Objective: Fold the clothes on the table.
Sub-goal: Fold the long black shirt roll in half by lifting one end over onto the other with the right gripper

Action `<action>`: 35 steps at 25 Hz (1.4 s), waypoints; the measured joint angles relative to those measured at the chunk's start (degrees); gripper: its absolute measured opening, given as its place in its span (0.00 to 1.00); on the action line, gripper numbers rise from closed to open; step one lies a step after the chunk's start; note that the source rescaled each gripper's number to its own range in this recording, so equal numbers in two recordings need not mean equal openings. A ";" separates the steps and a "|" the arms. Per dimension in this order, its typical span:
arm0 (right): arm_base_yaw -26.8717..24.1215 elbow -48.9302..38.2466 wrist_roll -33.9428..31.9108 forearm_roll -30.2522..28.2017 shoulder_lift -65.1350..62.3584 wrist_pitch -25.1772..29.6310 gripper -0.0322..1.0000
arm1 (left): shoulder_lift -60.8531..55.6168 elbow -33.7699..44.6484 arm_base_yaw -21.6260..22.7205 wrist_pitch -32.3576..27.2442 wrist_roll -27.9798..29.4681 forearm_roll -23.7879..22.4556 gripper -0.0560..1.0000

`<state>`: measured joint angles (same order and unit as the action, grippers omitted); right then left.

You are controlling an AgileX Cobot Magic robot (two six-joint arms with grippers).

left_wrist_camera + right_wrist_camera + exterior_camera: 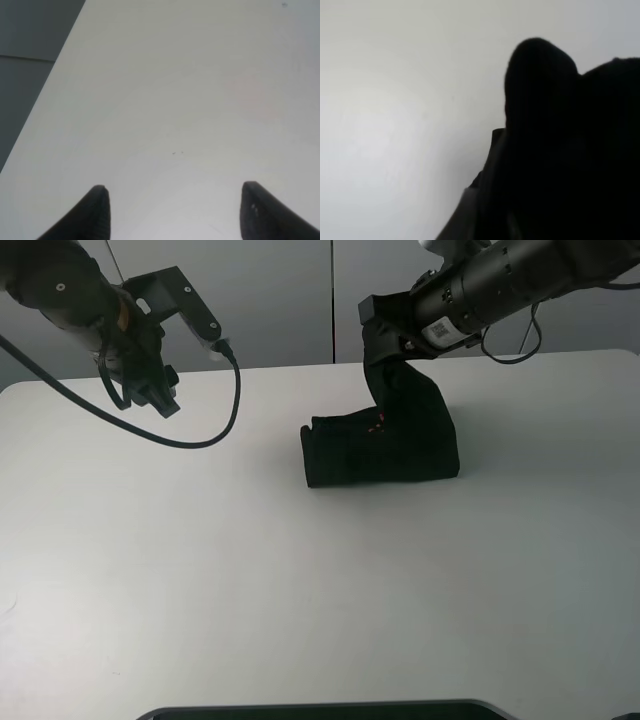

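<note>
Clothes (pixel 385 445): I counted one black shirt, folded on the white tabletop (pixel 300 590), one end lifted. Left fingers (pixel 97 215) stood apart; right fingers (pixel 380 345) clamped that end.

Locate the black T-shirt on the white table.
Exterior high view: the black fabric T-shirt lies right of centre on the white table, pinched by the right end effector.

Both arms are black: left arm (pixel 70 295) with looping cable (pixel 190 446) and tapered left claw (pixel 175 186), right arm (pixel 510 280) with white label (pixel 440 330).
</note>
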<state>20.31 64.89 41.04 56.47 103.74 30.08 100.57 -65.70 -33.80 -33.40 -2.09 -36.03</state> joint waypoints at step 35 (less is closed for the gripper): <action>6.24 8.15 21.89 39.84 27.29 5.45 0.70 | 0.00 0.00 0.00 0.17 0.10 1.77 0.92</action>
<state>26.55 73.04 62.93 96.32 131.03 35.53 100.57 -65.70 -33.80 -33.23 -1.98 -34.26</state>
